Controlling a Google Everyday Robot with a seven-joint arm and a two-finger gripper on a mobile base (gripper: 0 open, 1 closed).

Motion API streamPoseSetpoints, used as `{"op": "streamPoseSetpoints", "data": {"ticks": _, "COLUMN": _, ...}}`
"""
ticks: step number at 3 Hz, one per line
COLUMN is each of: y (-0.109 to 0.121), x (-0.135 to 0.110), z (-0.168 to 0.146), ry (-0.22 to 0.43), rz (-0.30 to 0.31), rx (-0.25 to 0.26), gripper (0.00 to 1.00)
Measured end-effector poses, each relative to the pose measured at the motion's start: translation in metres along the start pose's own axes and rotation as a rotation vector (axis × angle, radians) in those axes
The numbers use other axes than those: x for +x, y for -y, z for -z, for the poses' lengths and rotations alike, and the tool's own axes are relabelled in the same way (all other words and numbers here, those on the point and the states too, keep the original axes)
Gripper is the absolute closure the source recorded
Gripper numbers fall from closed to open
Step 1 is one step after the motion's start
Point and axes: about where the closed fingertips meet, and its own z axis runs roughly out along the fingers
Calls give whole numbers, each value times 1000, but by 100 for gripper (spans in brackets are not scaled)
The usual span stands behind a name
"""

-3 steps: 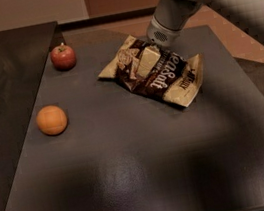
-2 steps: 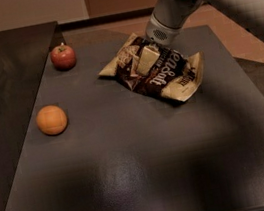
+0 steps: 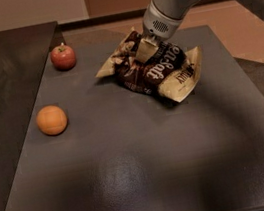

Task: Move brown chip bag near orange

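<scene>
hand (image 3: 145, 54) grips brown chip bag (image 3: 162, 70) lying diagonally, far-left to near-right

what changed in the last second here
The gripper rose a little as it closed on the chip bag, whose right end looks raised a touch. It grabbed the bag. The orange and apple stayed put.

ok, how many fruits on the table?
2. The orange sits near the left edge of the table; the apple is behind it, toward the far left corner. The gripper is closed on the bag, which could hide something small.
</scene>
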Motion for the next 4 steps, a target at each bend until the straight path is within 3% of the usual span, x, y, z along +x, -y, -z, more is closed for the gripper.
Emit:
{"op": "streamPoseSetpoints", "data": {"ticks": 2, "y": -60, "x": -36, "z": 23, "ry": 25, "rz": 113, "rx": -87, "gripper": 100}}
{"op": "streamPoseSetpoints", "data": {"ticks": 4, "y": -86, "x": -62, "z": 14, "ry": 0, "rz": 161, "rx": -203, "gripper": 100}}
